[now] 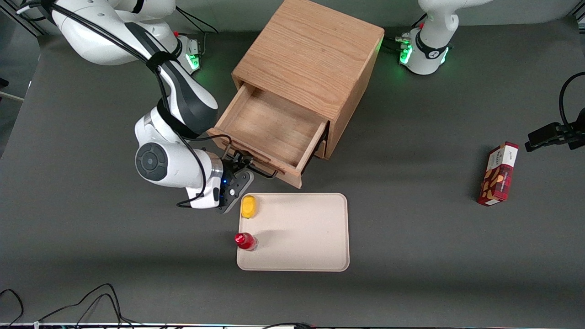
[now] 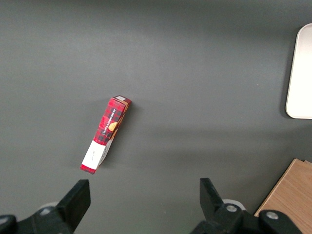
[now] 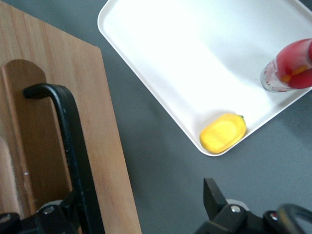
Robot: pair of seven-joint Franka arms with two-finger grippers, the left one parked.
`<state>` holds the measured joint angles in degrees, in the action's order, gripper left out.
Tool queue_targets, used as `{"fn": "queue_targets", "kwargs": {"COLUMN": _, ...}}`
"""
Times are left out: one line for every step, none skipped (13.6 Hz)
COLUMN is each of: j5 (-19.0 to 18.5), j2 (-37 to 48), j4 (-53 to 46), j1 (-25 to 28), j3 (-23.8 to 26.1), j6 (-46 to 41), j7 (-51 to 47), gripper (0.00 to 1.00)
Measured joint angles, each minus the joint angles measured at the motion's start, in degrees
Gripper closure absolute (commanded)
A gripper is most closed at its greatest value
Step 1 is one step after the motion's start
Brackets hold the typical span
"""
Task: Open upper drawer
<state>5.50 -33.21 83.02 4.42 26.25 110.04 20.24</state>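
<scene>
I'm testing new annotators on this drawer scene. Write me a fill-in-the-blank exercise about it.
1. The upper drawer of the cabinet is pulled ____.
2. The gripper is at the drawer's black ____.
3. The yellow object and the red bottle are on the ____.
4. The red box lies toward the ____ arm's end of the table.

Missing words: open; handle; tray; parked

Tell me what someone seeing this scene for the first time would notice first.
Probably the wooden cabinet with its upper drawer pulled well out, showing a bare wooden inside. The gripper sits at the drawer's black handle, fingers open. Nearer the front camera lies a pale tray holding a yellow object and a red bottle; a red box lies toward the parked arm's end.
</scene>
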Motion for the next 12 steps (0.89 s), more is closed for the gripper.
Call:
{"fn": "queue_targets", "kwargs": {"j5": -0.01, "j2": -0.34, "j4": -0.51, "j1": -0.01, "j3": -0.45, "j6": 0.00, "j7": 0.03, "gripper": 0.00}}
{"fn": "queue_targets", "kwargs": {"j5": -0.01, "j2": -0.68, "j4": -1.13, "j1": -0.03, "j3": -0.96, "j6": -0.08, "j7": 0.09, "gripper": 0.00}}
{"fn": "queue_targets", "kwargs": {"j5": -0.03, "j2": -1.13, "j4": -1.88, "j1": -0.06, "j3": -1.39, "j6": -0.58, "j7": 0.24, "gripper": 0.00}}
{"fn": "queue_targets", "kwargs": {"j5": -0.07, "j2": -1.71, "j4": -2.84, "j1": -0.10, "j3": -1.67, "j6": -1.26, "j7": 0.50, "gripper": 0.00}}
{"fn": "queue_targets", "kwargs": {"j5": -0.26, "j2": -2.28, "j4": -3.84, "j1": -0.12, "j3": -1.95, "j6": -1.89, "j7": 0.74, "gripper": 0.00}}
{"fn": "queue_targets", "kwargs": {"j5": -0.79, "j2": -2.79, "j4": -4.90, "j1": -0.15, "j3": -2.19, "j6": -2.71, "j7": 0.83, "gripper": 0.00}}
{"fn": "queue_targets", "kwargs": {"j5": -1.32, "j2": -3.27, "j4": -5.87, "j1": -0.20, "j3": -2.36, "j6": -3.48, "j7": 0.88, "gripper": 0.00}}
{"fn": "queue_targets", "kwargs": {"j5": -1.53, "j2": -3.65, "j4": -6.60, "j1": -0.23, "j3": -2.50, "j6": -3.81, "j7": 0.92, "gripper": 0.00}}
{"fn": "queue_targets", "kwargs": {"j5": -1.61, "j2": -4.00, "j4": -7.39, "j1": -0.24, "j3": -2.59, "j6": -4.16, "j7": 0.93, "gripper": 0.00}}
{"fn": "queue_targets", "kwargs": {"j5": -1.64, "j2": -4.28, "j4": -8.08, "j1": -0.27, "j3": -2.60, "j6": -4.40, "j7": 0.94, "gripper": 0.00}}
{"fn": "queue_targets", "kwargs": {"j5": -1.64, "j2": -4.48, "j4": -8.61, "j1": -0.27, "j3": -2.60, "j6": -4.46, "j7": 0.94, "gripper": 0.00}}
{"fn": "queue_targets", "kwargs": {"j5": -1.64, "j2": -4.60, "j4": -8.96, "j1": -0.27, "j3": -2.60, "j6": -4.59, "j7": 0.94, "gripper": 0.00}}
